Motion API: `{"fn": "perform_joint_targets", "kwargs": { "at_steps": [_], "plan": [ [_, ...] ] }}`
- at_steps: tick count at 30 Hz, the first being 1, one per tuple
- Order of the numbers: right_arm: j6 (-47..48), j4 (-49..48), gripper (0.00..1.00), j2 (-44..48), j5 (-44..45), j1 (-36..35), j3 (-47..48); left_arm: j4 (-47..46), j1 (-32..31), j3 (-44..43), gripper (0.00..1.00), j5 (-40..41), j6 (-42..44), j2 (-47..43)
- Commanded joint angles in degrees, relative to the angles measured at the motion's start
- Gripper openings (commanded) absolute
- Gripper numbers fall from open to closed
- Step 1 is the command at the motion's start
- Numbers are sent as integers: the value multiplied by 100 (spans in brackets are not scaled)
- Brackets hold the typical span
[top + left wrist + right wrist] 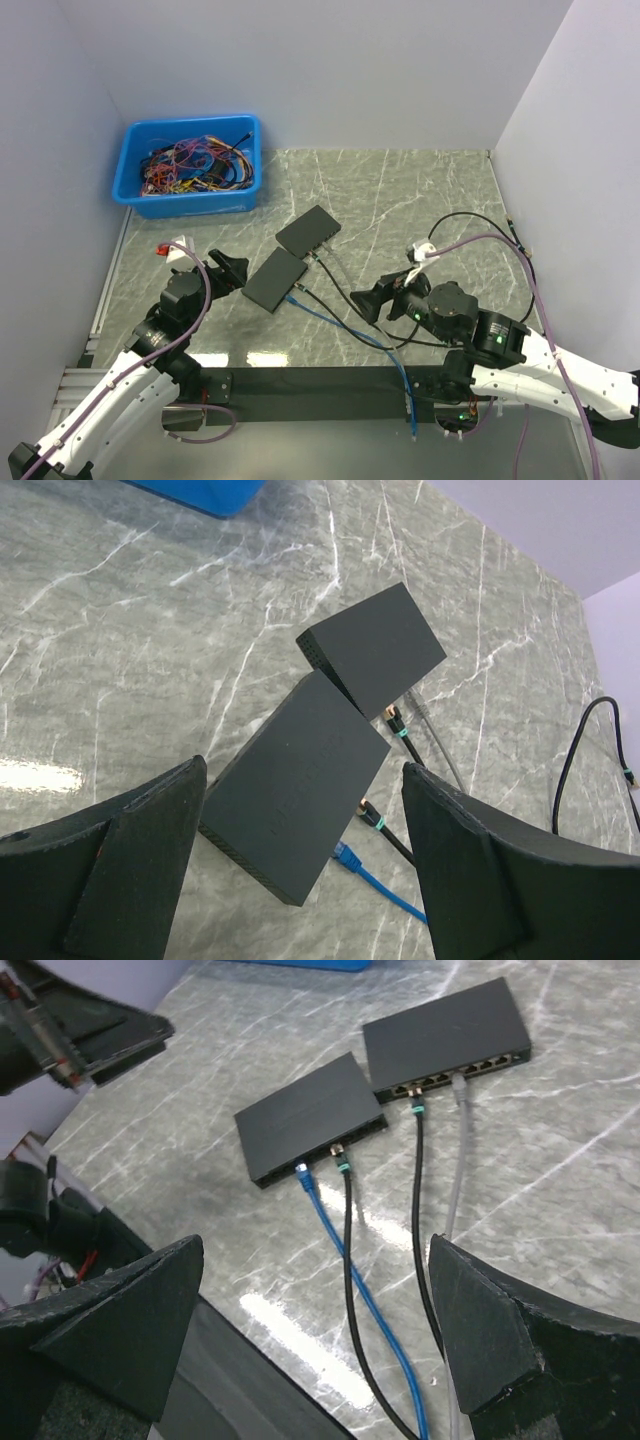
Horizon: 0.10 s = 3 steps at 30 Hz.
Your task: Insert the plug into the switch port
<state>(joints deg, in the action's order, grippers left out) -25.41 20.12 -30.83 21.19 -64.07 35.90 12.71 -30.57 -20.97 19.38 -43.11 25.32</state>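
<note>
My left gripper (231,273) has its jaws spread wide with nothing between them. It hovers just left of the near switch (275,279). In the left wrist view its fingers (130,865) frame that switch from above without touching it. My right gripper (368,303) is also wide open and empty. It sits to the right of the cables and points toward the switches. Its fingers (110,1325) frame the cable run in the right wrist view.

Two flat black boxes lie on the grey marble table (430,190): the near switch and the far switch (308,230). They lie corner to corner; I can't tell if they touch. Their port faces are turned toward my right arm.

The blue cable (332,1235) runs from the table's near edge up to the near switch. Its blue plug (302,1170) is at the port face, at the end of the row. I can't tell if it's fully seated.

Just beside it, a black cable plug (340,1157) with a gold tip and teal band sits at a port of the same switch. The far switch has a second banded black plug (416,1110) and a grey cable (463,1125) at its ports. A looped black cable (565,780) lies on the table to the right, well apart from the switches.

A blue bin (185,208) of tangled coloured wires sits at the far left corner.
</note>
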Motion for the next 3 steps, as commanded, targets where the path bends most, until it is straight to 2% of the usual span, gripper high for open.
{"fn": "perform_joint_targets", "kwargs": {
  "at_steps": [1,3],
  "plan": [
    [185,-368,100,138,-255,27,-92,-164,-28,14,85,-13,66,-36],
    [290,-535,100,358,-352,18,-179,-181,-28,5,85,5,84,-36]
  ]
}}
